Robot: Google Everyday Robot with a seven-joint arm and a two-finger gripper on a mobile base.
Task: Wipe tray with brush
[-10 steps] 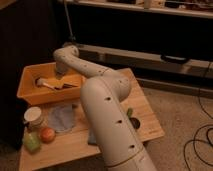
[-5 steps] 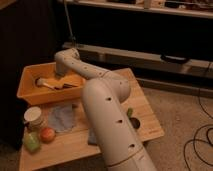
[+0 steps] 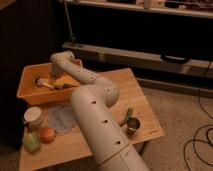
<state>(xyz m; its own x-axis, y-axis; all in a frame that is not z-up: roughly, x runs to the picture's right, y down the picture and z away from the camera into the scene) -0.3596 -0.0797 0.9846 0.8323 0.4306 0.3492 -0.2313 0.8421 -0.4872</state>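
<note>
Reaching down toward the tray (image 3: 35,97), the gripper (image 3: 56,76) is still above the brush (image 3: 45,84), whose handle lies along the tray floor, knob pointing away. Gripper state: cannot tell.

Yellow-orange tray (image 3: 31,96), whitish-handled brush (image 3: 44,84), blue-grey cloth (image 3: 62,119), cream arm (image 3: 95,112)

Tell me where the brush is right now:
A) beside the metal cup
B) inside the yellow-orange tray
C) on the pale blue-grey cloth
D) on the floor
B: the brush lies on the bottom of the tray, whitish handle showing, and the gripper is still coming down above it.
</note>
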